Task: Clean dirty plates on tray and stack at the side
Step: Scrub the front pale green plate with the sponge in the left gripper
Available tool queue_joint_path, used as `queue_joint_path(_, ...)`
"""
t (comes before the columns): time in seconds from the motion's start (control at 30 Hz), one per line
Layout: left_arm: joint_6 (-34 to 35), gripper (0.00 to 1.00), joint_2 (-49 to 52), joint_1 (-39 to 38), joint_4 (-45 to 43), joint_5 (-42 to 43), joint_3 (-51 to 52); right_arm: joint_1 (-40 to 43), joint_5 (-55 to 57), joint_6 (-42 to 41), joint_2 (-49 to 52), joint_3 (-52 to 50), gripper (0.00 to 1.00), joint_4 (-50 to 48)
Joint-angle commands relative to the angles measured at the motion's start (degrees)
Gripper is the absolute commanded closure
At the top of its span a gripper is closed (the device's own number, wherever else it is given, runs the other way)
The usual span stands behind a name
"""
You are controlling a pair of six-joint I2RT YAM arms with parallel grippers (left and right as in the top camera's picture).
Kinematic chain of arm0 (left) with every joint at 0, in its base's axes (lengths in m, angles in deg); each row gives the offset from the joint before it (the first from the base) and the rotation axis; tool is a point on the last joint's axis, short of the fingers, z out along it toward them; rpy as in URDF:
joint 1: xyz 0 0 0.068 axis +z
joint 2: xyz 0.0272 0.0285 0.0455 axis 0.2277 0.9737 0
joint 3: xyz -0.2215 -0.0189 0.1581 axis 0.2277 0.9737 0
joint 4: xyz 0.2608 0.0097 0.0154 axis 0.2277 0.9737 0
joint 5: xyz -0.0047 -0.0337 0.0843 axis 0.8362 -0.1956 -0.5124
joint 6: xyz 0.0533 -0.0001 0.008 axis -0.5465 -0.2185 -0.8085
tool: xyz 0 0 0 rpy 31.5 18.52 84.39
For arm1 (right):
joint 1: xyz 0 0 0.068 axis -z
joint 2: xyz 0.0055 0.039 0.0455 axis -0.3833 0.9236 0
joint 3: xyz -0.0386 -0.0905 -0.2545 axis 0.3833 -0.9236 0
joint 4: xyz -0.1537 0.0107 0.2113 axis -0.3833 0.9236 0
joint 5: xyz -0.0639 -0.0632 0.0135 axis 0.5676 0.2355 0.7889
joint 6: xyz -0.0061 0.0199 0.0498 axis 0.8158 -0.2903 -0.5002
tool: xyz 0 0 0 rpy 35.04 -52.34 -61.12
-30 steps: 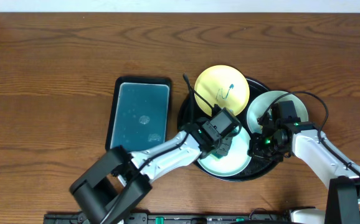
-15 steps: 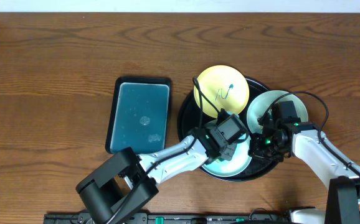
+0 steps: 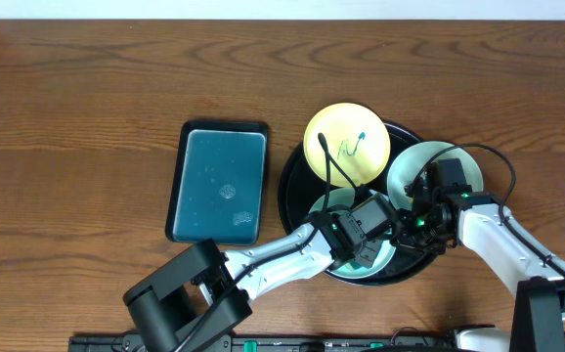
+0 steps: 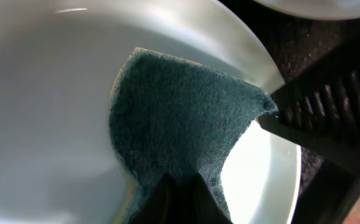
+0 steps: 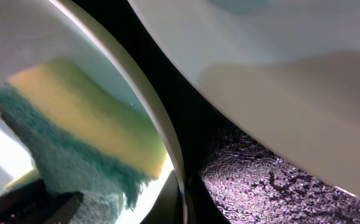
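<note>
The black tray (image 3: 292, 186) holds three plates. A pale yellow plate (image 3: 348, 145) with a teal scribble sits at its far side, and a mint plate (image 3: 441, 161) leans at the right. The front mint plate (image 3: 333, 262) lies under my left gripper (image 3: 368, 238), which is shut on a sponge (image 4: 180, 118), teal face up on the plate (image 4: 43, 93). My right gripper (image 3: 410, 231) is shut on this plate's right rim (image 5: 164, 140). The right wrist view shows the sponge's yellow side (image 5: 86, 115) and the tray floor (image 5: 261, 180).
A rectangular teal tray (image 3: 217, 181) lies left of the black tray. Bare wood tabletop (image 3: 87, 127) stretches to the left and the far side. The left arm's cable arcs over the yellow plate.
My left gripper has slid the sponge to the right and toward the front across the front mint plate. The right gripper has kept its hold on the rim.
</note>
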Motion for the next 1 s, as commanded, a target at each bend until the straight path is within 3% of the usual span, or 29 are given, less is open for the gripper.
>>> queue_joint_path(0.0,0.28,0.93,1.57,-1.18,1.49,5.49,0.13,-1.16,-1.88,-0.59,0.44,-0.39,0.99,0.24)
queue_joint_path(0.2,0.28,0.93,1.57,1.79,1.07,-4.79,0.13,-1.16,-1.88,-0.59,0.44,-0.39,0.99,0.44)
queue_joint_path(0.33,0.31,0.93,1.57,5.77,0.66,-7.41,0.13,-1.16,-1.88,-0.59,0.44,-0.39,0.99,0.42)
queue_joint_path(0.57,0.31,0.92,1.57,12.66,2.03,-7.3,0.13,-1.16,-1.9,-0.59,0.44,-0.39,0.99,0.44)
queue_joint_path(0.8,0.37,0.93,1.57,13.94,5.9,-6.78,0.13,-1.16,-1.9,-0.59,0.44,-0.39,0.99,0.44)
queue_joint_path(0.97,4.76,0.92,1.57,13.9,8.22,1.77,0.13,-1.16,-1.88,-0.59,0.44,-0.39,0.99,0.44)
